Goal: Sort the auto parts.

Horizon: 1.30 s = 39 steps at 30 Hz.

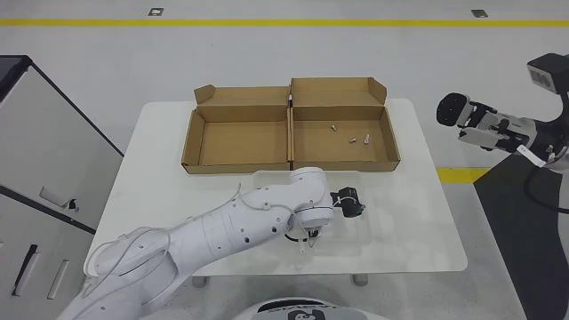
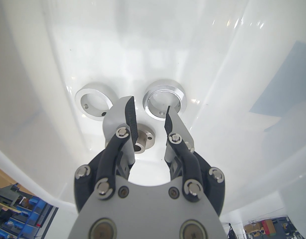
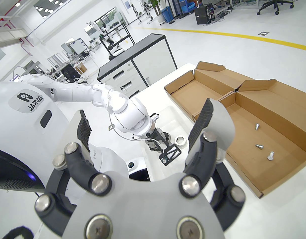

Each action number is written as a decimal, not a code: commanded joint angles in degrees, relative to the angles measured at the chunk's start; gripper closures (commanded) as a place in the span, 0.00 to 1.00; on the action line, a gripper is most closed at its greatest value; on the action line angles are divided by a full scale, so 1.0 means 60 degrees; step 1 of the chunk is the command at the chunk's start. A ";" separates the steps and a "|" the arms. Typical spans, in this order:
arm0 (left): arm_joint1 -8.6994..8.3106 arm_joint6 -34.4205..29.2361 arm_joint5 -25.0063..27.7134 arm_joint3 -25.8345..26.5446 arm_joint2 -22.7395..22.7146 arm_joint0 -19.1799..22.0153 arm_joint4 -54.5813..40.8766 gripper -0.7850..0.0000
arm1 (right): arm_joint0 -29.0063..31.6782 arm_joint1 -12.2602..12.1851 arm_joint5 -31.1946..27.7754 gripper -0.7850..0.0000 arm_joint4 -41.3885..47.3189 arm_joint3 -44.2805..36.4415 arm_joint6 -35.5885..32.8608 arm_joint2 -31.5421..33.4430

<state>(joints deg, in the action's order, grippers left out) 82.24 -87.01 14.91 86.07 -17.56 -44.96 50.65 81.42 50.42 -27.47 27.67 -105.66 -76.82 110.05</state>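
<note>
The left pincer [image 2: 150,103] partly hides a flanged bushing [image 2: 146,139]

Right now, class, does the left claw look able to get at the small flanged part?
Probably yes: the left claw is open, the flanged part shows between its fingers, and the two rings lie beyond, not blocking.

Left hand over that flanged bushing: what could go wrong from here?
1. The open left hand hangs over the flanged bushing, but one fingertip looks close to the nearer ring; descending or closing may nudge it.
2. The bushing is small and lies on a glossy tray; it could slip from the grip or skid away.
</note>
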 commanded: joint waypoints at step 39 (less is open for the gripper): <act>0.0339 0.0268 0.0477 -0.0995 0.0023 -0.0018 -0.0173 0.76 | 0.0000 0.0000 0.0000 0.00 0.0000 0.0000 0.0000 0.0000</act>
<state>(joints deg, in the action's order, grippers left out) 84.14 -85.56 17.68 80.48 -17.53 -45.09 49.68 81.42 50.42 -27.47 27.67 -105.66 -76.82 110.05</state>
